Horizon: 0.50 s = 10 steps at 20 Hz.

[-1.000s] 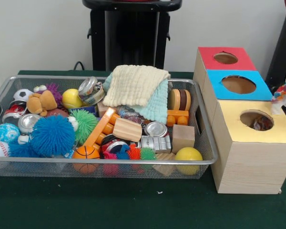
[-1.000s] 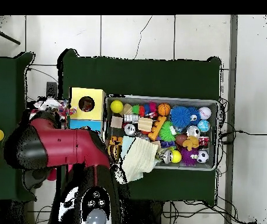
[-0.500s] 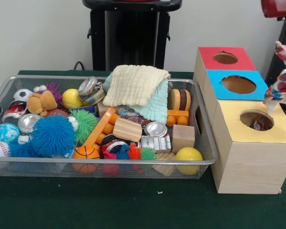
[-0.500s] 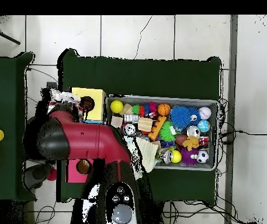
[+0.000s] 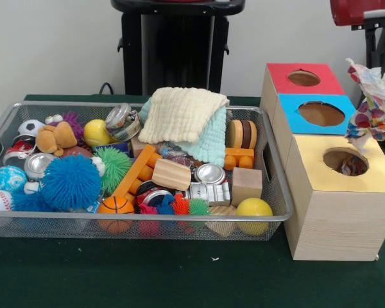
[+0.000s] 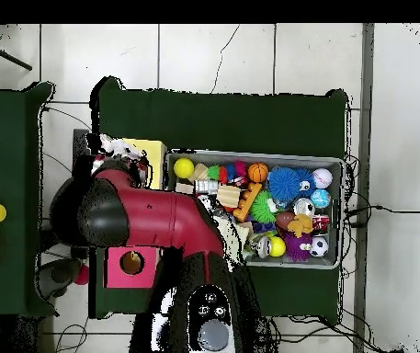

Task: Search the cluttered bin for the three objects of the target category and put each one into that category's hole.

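Note:
A crumpled, brightly patterned cloth (image 5: 374,101) hangs in the air at the right, just above the back right corner of the yellow-topped box (image 5: 321,183). My gripper (image 5: 376,59) comes down from the red arm (image 5: 362,9) and is shut on the cloth's top. In the overhead view the cloth (image 6: 112,149) hangs over the yellow box (image 6: 151,150), at the end of the arm (image 6: 153,216). Something colourful shows inside the yellow box's hole (image 5: 345,162). A cream cloth (image 5: 183,114) on a mint cloth (image 5: 212,142) lies in the wire bin (image 5: 147,218).
Blue-topped (image 5: 321,113) and red-topped (image 5: 303,78) boxes stand behind the yellow one. The bin holds balls, spiky toys, tins, wooden blocks, orange bricks and a plush bear (image 5: 56,137). The black pedestal (image 5: 176,45) rises behind the bin.
The arm has swung in over the boxes. The patterned cloth has moved left from the picture's right edge to beside the yellow box's hole.

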Each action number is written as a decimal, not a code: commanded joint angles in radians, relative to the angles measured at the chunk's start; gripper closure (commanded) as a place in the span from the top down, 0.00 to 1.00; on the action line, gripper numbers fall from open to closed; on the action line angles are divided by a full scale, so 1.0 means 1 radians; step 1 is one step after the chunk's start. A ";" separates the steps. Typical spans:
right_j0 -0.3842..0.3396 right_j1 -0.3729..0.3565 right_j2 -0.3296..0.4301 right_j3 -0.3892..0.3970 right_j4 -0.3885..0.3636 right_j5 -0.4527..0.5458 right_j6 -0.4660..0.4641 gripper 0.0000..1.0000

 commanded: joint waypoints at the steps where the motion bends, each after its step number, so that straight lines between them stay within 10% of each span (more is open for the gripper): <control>1: -0.021 0.029 0.100 0.075 -0.024 0.021 0.078 0.00; 10: 0.000 0.013 0.068 0.019 -0.030 0.124 0.073 0.00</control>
